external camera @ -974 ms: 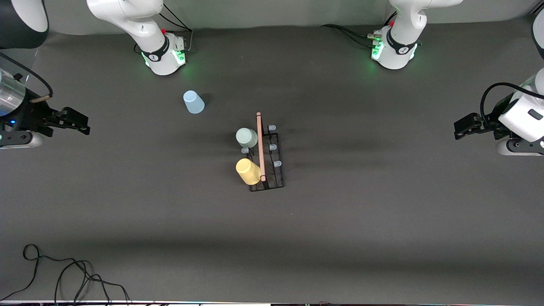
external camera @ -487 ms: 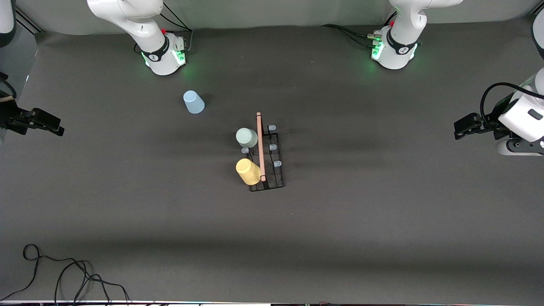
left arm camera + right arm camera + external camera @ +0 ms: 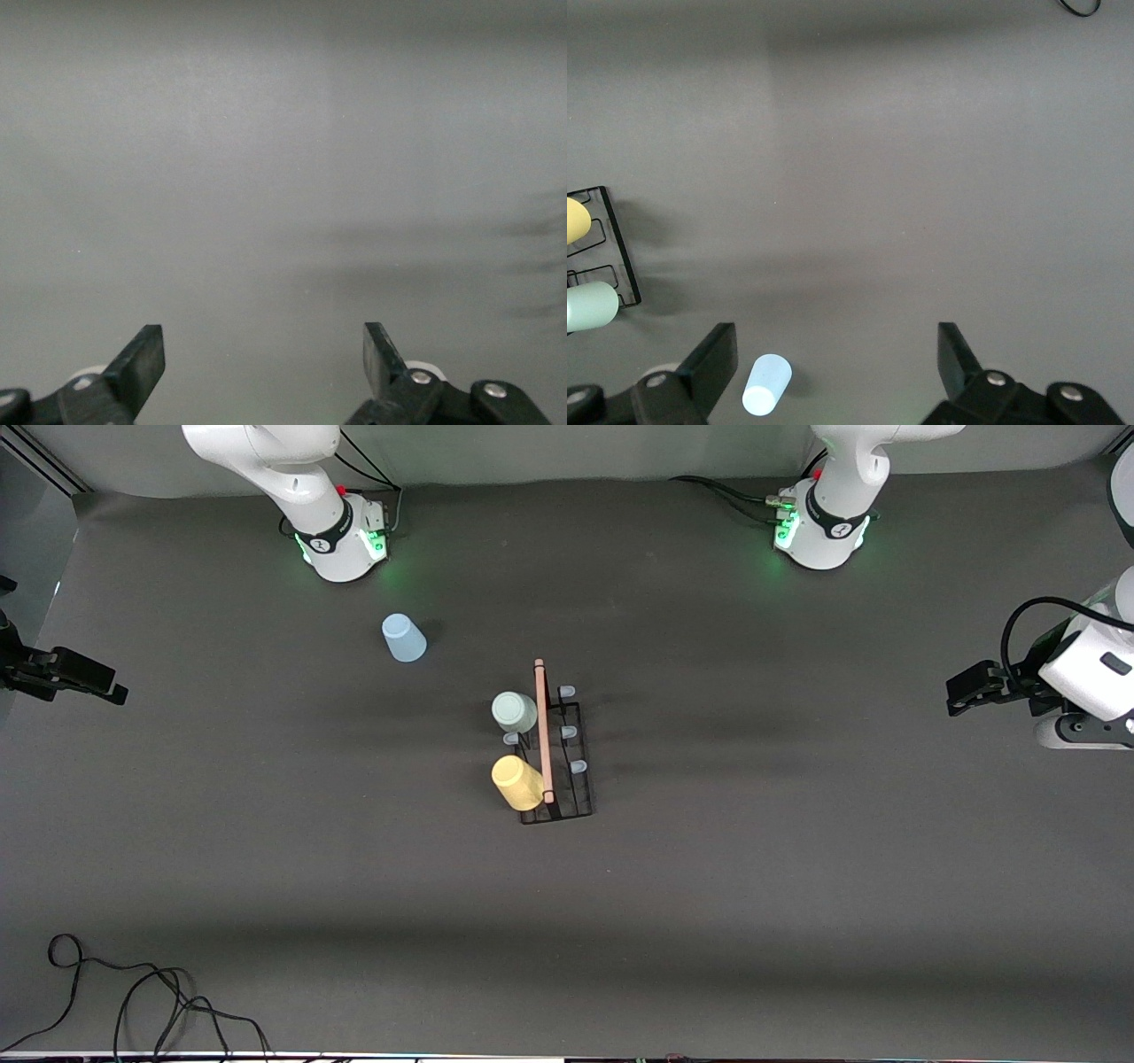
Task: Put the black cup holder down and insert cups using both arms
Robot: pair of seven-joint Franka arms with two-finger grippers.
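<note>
One black cup holder (image 3: 558,766) is seen at mid-table: a black wire rack with a rectangular base, and a light wooden rod handle (image 3: 542,731) is run along its top. Six pale-tipped prongs are counted; four are bare and two are covered by cups.

Three cups are counted, all small tapered plastic tumblers of like size. The pale green cup (image 3: 514,711) is set upside down on a prong on the side of the rack toward the right arm's end. The yellow cup (image 3: 517,782) is set on another prong of the same side, nearer to the front camera and tilted outward. The light blue cup (image 3: 403,638) is stood upside down on the table (image 3: 797,886), well apart from the rack, farther from the front camera and toward the right arm's base.

The right gripper (image 3: 833,359) is held over the table at the right arm's end, fingers spread apart, nothing between them. The left gripper (image 3: 263,363) is held over bare table at the left arm's end, fingers likewise apart and empty.

One loose black cable (image 3: 133,992) is seen on the table near the front camera edge.
</note>
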